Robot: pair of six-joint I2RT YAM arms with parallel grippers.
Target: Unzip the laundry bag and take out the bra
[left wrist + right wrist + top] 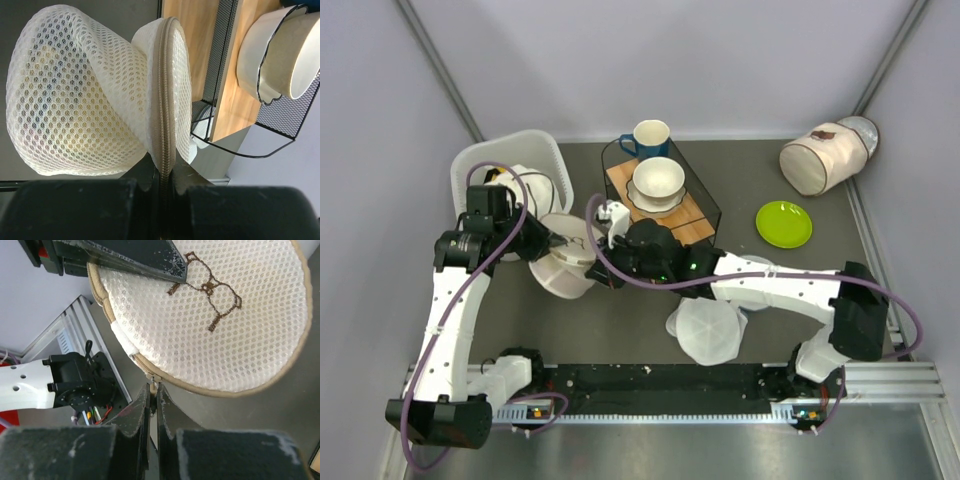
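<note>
Left wrist view: laundry bag bulging, zip rim running between left gripper fingers, which are pinching it. Right wrist view: right gripper fingers pressing together right at zip pull on bag's rim; gripping pull or not, cannot tell. Top external view: bag held up over tabletop's left-centre, between white basket and wire rack; bowl resting in rack.

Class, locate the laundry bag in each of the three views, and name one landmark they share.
Top external: laundry bag left of centre.
Left wrist: it fills left and centre.
Right wrist: upper right, marked face showing.
Shared landmark: left gripper clamping its zip rim.
</note>
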